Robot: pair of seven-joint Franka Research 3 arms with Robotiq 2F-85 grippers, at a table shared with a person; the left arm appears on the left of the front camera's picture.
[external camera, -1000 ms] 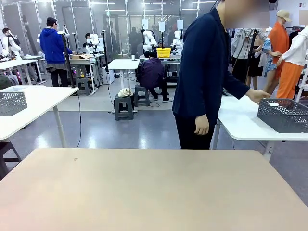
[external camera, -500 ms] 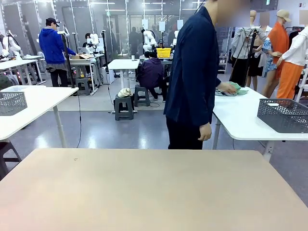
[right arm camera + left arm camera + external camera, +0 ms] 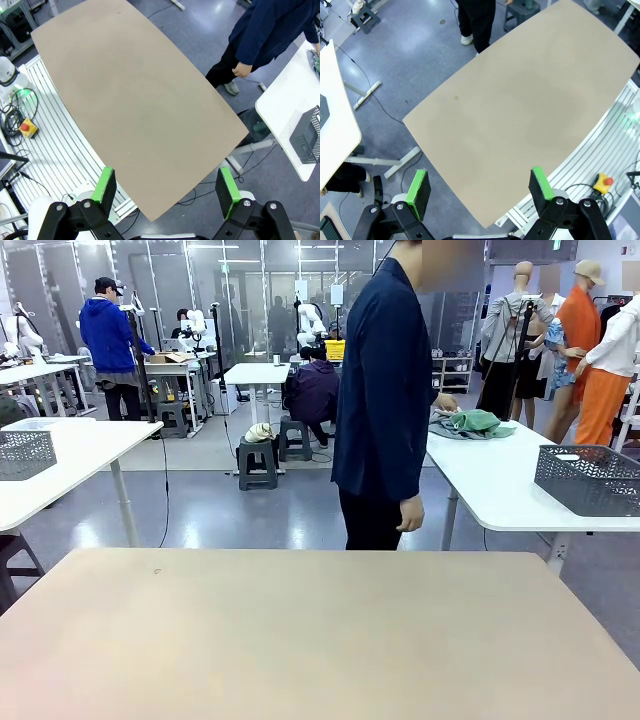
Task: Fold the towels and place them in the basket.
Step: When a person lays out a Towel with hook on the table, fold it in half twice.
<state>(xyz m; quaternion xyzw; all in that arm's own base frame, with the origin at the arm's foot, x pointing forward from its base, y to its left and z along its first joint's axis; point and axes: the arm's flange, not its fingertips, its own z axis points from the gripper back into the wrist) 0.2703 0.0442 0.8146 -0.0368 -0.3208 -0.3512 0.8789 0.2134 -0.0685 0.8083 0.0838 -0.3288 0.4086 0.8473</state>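
A green towel (image 3: 479, 421) lies crumpled on a pile at the far end of the white side table (image 3: 490, 485) at the right. A person in a dark navy jacket (image 3: 385, 390) stands beside that table with one hand on the pile. The dark grey lattice basket (image 3: 588, 478) stands nearer on the same table and also appears at the right edge of the right wrist view as the basket (image 3: 307, 140). My left gripper (image 3: 480, 189) hangs open high above the beige table (image 3: 530, 95), holding nothing. My right gripper (image 3: 166, 186) is also open and empty, high above the table.
The beige work table (image 3: 300, 640) lies bare in front of me. A paler grey lattice basket (image 3: 25, 453) sits on another white table at the left. A metal rail with cables and a red stop button (image 3: 26, 125) runs along my side of the table.
The person has turned away from the dark grey basket toward the far end of the side table and put a hand on the pile there. Both grippers stay still and open.
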